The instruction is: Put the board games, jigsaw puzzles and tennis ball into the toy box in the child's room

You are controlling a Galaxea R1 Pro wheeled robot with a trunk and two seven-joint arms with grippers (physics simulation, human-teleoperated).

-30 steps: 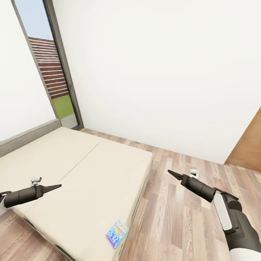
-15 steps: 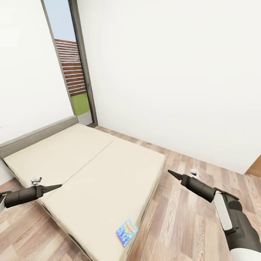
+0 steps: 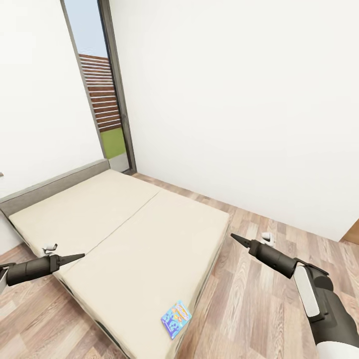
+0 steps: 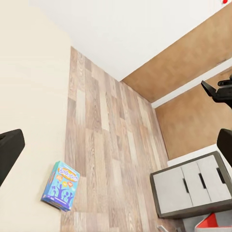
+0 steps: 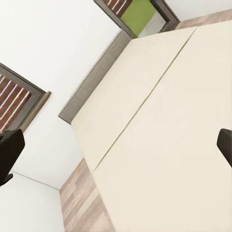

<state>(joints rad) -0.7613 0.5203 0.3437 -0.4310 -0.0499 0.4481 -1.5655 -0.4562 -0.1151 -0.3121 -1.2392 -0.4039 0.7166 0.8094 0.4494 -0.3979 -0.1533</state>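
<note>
both grippers are carried empty and level ahead of the trunk, the left gripper (image 3: pixel 75 258) over the near edge of the bed (image 3: pixel 124 234) and the right gripper (image 3: pixel 238 240) above the wood-plank floor (image 3: pixel 249 299) beyond the bed's corner. in the head view each pair of fingers is seen drawn together to a point, whereas in each wrist view dark finger parts are seen at opposite edges with a broad gap between, so the true width cannot be told. nothing is held by either.

a small blue board game (image 3: pixel 176 319) is found flat on the mattress at its nearest corner, close to the edge; it is also picked up by the left wrist camera (image 4: pixel 60 185), beside the floor boards. a dark-grey cabinet (image 4: pixel 191 188) with pale doors is seen further off in that view.

the posture is judged to be a travelling one, arms kept out of the way while the base is brought round to the bed. an approach to the blue box is judged the step in hand, with neither gripper lowered to it yet.
</note>
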